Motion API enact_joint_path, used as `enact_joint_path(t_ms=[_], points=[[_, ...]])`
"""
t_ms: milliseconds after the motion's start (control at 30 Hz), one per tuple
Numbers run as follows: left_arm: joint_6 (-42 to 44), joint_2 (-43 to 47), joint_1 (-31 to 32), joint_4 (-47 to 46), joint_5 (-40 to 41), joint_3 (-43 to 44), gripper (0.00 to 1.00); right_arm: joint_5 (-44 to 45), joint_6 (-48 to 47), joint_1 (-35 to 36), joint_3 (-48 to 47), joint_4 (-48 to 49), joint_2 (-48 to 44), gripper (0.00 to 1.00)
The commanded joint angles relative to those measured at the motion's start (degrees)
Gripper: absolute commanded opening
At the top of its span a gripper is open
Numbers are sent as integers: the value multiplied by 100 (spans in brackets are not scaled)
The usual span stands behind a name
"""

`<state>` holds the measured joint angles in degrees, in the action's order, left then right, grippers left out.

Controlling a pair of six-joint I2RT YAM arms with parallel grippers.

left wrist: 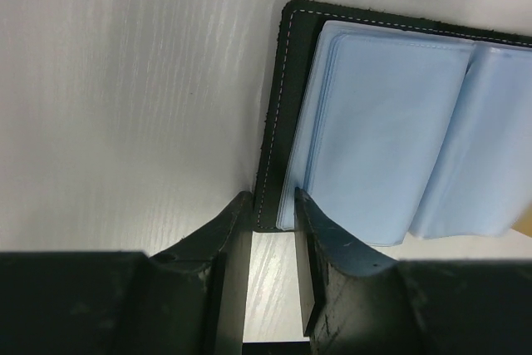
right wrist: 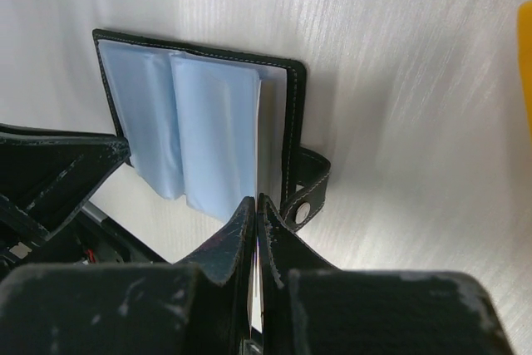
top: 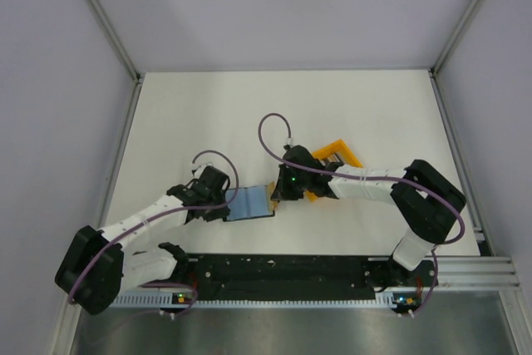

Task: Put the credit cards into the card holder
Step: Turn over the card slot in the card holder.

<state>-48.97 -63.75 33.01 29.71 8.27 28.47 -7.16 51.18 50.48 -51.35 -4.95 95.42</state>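
Lying open and flat on the white table, just in front of the two arm bases, is the card holder, a black stitched cover with pale blue plastic sleeves facing up. An arm meets it from either side. On the left edge, the left gripper has its two dark fingers set a little apart at a near corner of the holder. Seen from the left wrist, the stitched black border and the edges of the sleeves lie between the fingertips. I cannot tell whether they pinch the cover or only rest against it. On the opposite edge, the right gripper is clenched almost completely. Seen from the right wrist, a thin pale sliver runs between its fingers, seemingly a credit card held edge-on. Those fingertips sit at the near edge of the holder's right half, just beside the snap tab that sticks out from the cover. An orange bin stands on the table behind the right arm's wrist, apart from the holder.
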Motion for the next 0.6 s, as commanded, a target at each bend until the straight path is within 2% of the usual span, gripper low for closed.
enact_joint_path(t_ms=[0,233,567], points=[[-34,-68,-14,-141,-142,-175,31,-198,59,50,29,354,-40,0],[2,-59,-6,-150,-142,-184,30,-251,15,67,-103,416,-278,0],[-7,46,-14,-273,-274,-158,29,-532,-143,453,-823,513,222,0]])
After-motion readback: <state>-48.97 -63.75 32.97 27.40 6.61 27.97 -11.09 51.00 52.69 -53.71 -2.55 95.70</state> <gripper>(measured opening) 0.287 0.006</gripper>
